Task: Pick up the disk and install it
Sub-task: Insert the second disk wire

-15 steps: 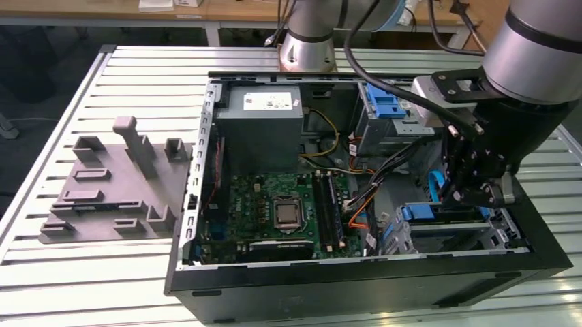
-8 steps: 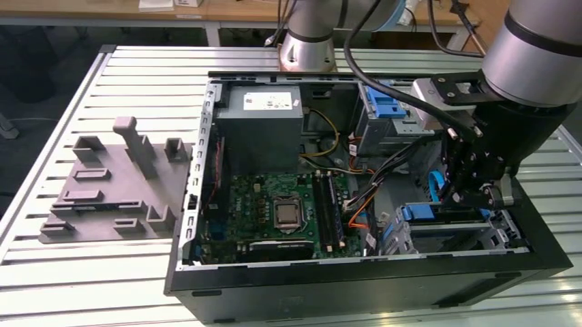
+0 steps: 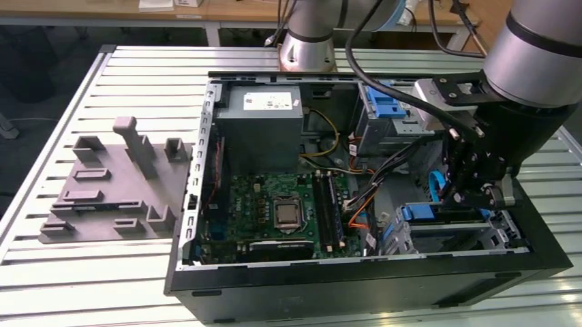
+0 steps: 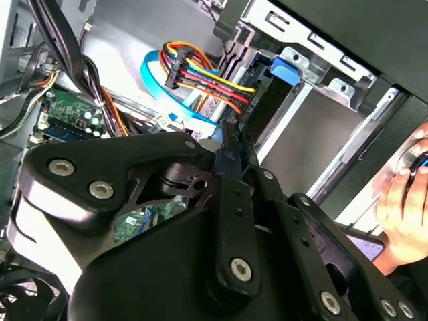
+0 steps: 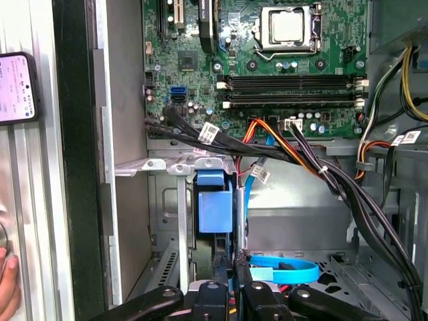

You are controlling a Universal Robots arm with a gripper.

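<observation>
Gripper (image 5: pixel 227 267): black fingers closed on the disk (image 5: pixel 215 208), held edge-on with its blue rail showing, just above the drive bay (image 5: pixel 175 167) inside the open computer case (image 3: pixel 364 269). Motherboard (image 5: pixel 267 60) and cable bundle (image 5: pixel 314 167) lie beyond in the first wrist view. Person's hand (image 4: pixel 404 214) near the case edge in the second wrist view.

Silver and black robot arm

The arm (image 3: pixel 532 51) has a round silver tube with a black band, and thick black cables run along it. Its gripper (image 4: pixel 231 157) is black, with flat links joined by shiny silver screws.
</observation>
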